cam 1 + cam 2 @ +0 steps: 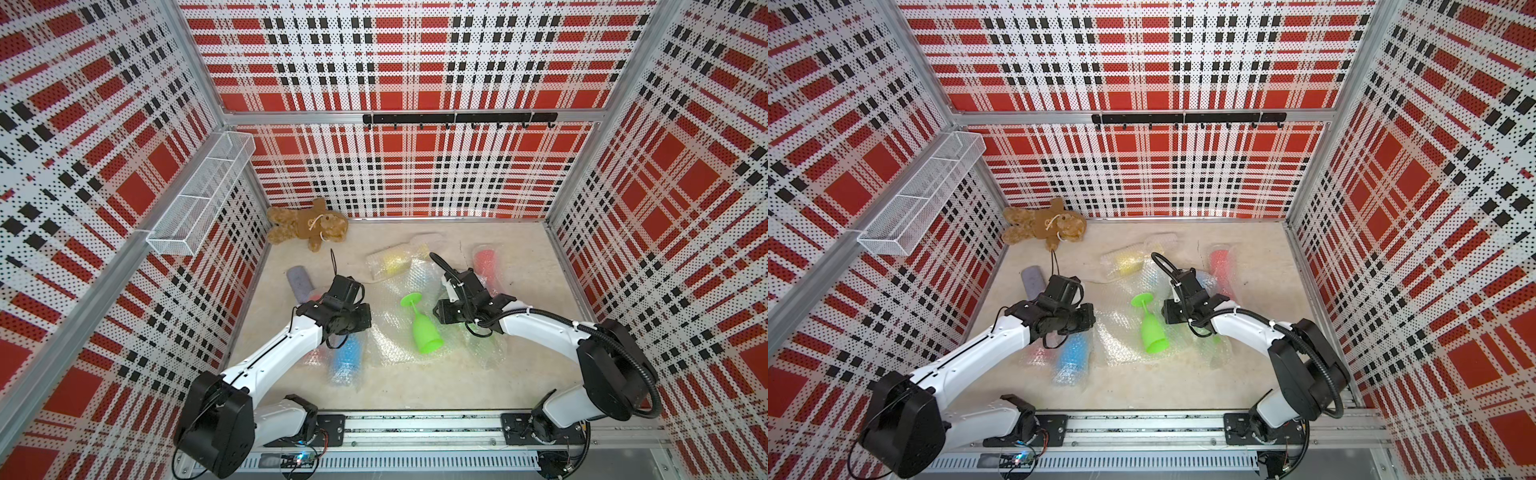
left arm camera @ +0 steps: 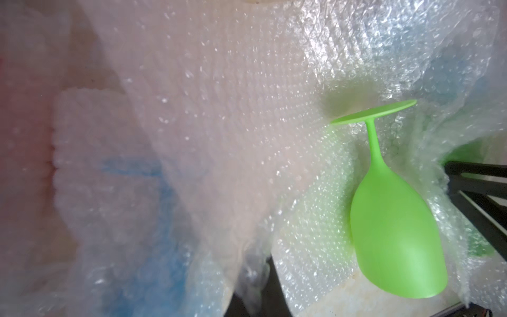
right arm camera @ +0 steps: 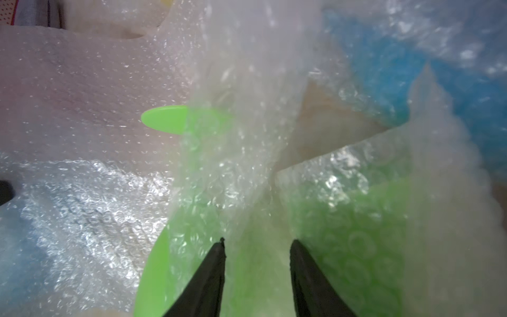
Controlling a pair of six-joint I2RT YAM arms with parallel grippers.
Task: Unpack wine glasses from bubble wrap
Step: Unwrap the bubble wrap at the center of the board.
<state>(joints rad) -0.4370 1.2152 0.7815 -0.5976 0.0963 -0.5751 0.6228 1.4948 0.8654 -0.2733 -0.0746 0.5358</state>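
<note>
Looks mid-peel: left gripper [image 1: 365, 316] clamped on the bubble wrap [image 2: 219, 123], right gripper [image 3: 258, 244] half-open around a fold, green goblet [image 1: 420, 325] lying bare between them, so probably needs tugging the sheet clear next.

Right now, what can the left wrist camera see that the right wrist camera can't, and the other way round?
Only the left wrist view shows the whole bare green glass: foot, stem and bowl, lying on its side on bubble wrap. Only the right wrist view shows the right gripper close up, its jaws apart with wrap bunched between them. Both show that glass's round foot and lots of bubble wrap.
</note>
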